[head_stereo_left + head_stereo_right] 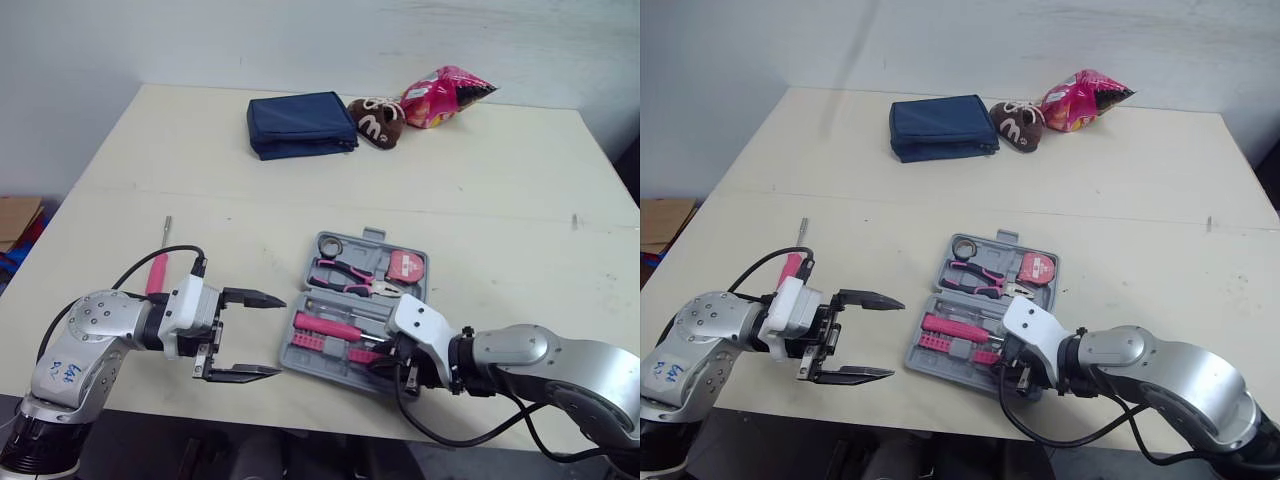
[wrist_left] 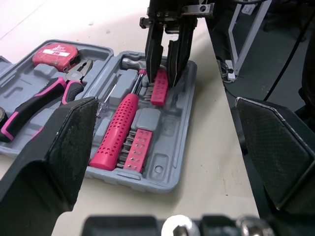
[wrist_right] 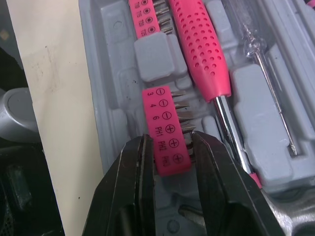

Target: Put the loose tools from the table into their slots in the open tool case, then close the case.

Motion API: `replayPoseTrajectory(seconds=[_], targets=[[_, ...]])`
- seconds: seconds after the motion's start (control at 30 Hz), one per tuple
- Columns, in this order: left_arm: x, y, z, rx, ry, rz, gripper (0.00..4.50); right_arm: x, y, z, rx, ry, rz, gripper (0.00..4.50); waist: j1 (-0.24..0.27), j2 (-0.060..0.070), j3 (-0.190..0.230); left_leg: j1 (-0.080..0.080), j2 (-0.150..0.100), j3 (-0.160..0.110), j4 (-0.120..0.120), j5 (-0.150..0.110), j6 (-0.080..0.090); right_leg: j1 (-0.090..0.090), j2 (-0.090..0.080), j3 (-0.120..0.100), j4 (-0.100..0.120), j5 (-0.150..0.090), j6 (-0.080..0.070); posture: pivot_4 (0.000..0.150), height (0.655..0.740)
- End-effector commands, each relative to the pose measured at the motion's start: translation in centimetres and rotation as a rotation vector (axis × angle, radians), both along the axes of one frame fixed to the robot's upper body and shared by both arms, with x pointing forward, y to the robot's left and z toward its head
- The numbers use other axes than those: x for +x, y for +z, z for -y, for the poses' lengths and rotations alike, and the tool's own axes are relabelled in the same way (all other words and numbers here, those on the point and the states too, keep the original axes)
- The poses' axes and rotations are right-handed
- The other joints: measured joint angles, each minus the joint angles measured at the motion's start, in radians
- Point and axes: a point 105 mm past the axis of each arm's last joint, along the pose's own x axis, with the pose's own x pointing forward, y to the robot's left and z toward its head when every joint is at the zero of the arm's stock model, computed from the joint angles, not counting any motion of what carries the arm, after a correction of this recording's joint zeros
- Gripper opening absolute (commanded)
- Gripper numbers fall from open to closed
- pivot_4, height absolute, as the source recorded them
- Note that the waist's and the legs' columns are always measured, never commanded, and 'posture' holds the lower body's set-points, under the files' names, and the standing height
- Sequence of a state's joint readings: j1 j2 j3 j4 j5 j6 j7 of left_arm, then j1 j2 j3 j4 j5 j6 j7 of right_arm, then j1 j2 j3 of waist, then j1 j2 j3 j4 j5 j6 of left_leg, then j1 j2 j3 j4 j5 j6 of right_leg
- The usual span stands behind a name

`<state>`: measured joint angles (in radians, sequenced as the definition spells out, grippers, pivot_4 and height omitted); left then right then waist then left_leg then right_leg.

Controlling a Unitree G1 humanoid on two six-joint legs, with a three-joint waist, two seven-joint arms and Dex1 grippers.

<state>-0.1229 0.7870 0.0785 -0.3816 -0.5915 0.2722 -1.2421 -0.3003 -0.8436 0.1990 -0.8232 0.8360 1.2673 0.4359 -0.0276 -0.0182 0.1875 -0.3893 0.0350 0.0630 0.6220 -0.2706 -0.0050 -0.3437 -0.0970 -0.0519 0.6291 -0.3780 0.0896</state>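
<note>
Pink bit holder (image 3: 166, 130) sits in the near half of the tool case (image 3: 106, 73), lower centre of the head views, pinched by the right gripper (image 3: 170, 141). We'd press it flat into its recess before letting go (bit tips crowd the hammer (image 3: 199, 46) shaft). Left gripper (image 1: 277, 336) gapes, empty; screwdriver (image 1: 158, 268) lies loose at left.

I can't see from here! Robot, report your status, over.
Left gripper open, beside tool case. Right gripper shut on bit holder inside it. Pink screwdriver loose on table. Case open.

likely a lab or test room: plain table (image 1: 150, 140) against a bare white wall (image 1: 300, 40).
</note>
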Motion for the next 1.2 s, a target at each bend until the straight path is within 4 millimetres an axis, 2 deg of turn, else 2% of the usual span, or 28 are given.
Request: replayPoseTrajectory(seconds=[0.03, 0.33, 0.73, 1.2], targets=[[-0.4, 0.8, 0.3, -0.004, -0.015, 0.032, 4.5, -0.2, 0.0, -0.6, -0.005, 0.023, 0.018, 0.76, -0.001, 0.0, 0.0, 0.0, 0.0, 0.0, 0.0, 0.0, 0.0, 0.0, 0.0, 0.0, 0.0, 0.0, 0.0, 0.15, 0.74], [-0.4, 1.0, 0.2, 0.004, -0.003, 0.029, 4.5, 0.5, -0.4, -1.4, -0.01, 0.013, 0.002, 0.76, -0.003, 0.0, 0.0, 0.0, 0.0, 0.0, 0.0, 0.0, 0.0, 0.0, 0.0, 0.0, 0.001, 0.0, 0.0, 0.15, 0.74], [-0.5, 0.9, 0.2, 0.006, 0.011, 0.022, 4.5, 0.8, 0.3, -0.7, -0.062, 0.0, -0.012, 0.76, 0.0, 0.0, 0.0, 0.0, 0.001, 0.0, 0.0, 0.0, 0.0, 0.0, 0.0, 0.0, 0.0, 0.0, 0.0, 0.15, 0.74], [-0.7, 0.6, 0.0, 0.009, 0.022, 0.012, 4.5, 1.0, -0.3, -2.3, -0.011, -0.024, -0.038, 0.76, -0.005, 0.0, 0.0, 0.0, 0.001, 0.0, 0.0, 0.0, 0.0, -0.001, 0.0, 0.0, 0.001, 0.0, -0.001, 0.15, 0.74]])
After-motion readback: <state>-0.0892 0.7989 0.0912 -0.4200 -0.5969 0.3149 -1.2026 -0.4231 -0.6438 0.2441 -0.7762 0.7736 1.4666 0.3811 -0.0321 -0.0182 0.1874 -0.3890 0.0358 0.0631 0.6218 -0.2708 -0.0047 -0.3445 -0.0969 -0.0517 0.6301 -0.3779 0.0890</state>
